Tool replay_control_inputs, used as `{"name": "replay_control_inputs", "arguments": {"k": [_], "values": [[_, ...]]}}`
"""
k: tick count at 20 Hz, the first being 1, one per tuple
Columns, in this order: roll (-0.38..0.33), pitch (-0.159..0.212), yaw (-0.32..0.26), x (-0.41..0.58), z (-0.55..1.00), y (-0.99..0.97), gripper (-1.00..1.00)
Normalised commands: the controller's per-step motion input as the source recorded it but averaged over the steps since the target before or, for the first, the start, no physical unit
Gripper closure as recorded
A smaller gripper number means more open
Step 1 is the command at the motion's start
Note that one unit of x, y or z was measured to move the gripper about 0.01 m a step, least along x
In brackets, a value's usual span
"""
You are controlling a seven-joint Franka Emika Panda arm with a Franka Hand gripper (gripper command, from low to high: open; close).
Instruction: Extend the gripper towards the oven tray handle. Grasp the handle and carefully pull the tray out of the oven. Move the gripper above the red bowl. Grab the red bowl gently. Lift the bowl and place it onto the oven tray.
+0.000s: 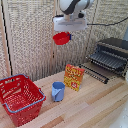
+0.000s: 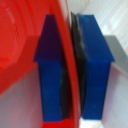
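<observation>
Gripper (image 1: 66,35) holds the red bowl (image 1: 61,38) high above the tabletop (image 1: 95,102), jaws pinched narrow on its thin rim, one blue pad (image 2: 50,70) inside, one outside. Bowl looks light, rigid and smooth, likely slippery; a rim pinch may let it tilt. Tray (image 1: 106,61) sits pulled out of the oven (image 1: 114,52), at the exterior view's right.

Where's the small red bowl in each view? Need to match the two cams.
Exterior view: the small shallow round red bowl hangs in the air under the white arm's end effector, above the wooden table.
Wrist view: the bowl's red rim runs between the end effector's two blue fingertips, bowl body filling one side.
Shared landmark: the blue fingertips pinching the red rim.
</observation>
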Motion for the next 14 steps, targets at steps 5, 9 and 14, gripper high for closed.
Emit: {"name": "replay_control_inputs", "arguments": {"k": [5,9,14], "values": [[0.000,0.011,-0.180,-0.349,0.07,-0.69,1.00],[0.000,0.003,-0.149,-0.387,0.00,-0.78,1.00],[0.000,0.000,-0.170,-0.418,0.00,-0.72,1.00]]}}
